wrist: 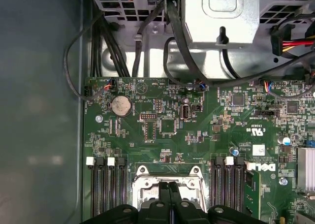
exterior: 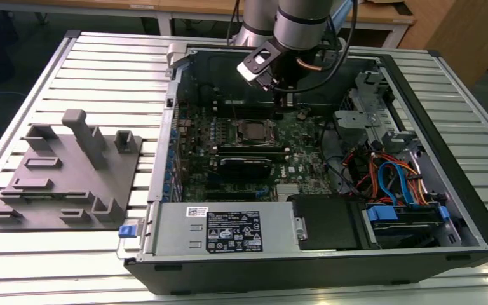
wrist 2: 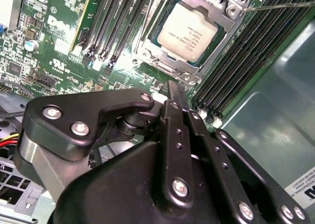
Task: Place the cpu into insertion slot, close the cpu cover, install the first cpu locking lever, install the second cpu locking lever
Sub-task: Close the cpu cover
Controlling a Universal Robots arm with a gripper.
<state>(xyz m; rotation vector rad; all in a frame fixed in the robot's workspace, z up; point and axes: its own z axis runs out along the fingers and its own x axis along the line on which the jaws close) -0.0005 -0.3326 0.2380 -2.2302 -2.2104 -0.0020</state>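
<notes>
The cpu (wrist 2: 186,33), a flat square chip with a dull silver top, lies in its socket on the green motherboard (wrist 2: 64,47). The cpu cover (wrist 2: 232,12), a silvery frame, lies down around it. A thin metal lever rod (wrist 2: 280,6) runs out from the cover's corner. My gripper (wrist 2: 173,92) is shut with nothing between its black fingers and hangs just beside the socket. In the first wrist view the gripper (wrist: 170,188) hovers over the cover (wrist: 142,182). In the exterior view the gripper (exterior: 278,86) is above and behind the cpu (exterior: 251,130).
Black memory slots (wrist 2: 246,51) flank the socket on both sides. The open computer case (exterior: 447,133) has metal walls, cable bundles (exterior: 388,178) and a drive cage (wrist: 221,17). A grey fixture plate (exterior: 66,171) lies on the slatted table at the exterior view's left.
</notes>
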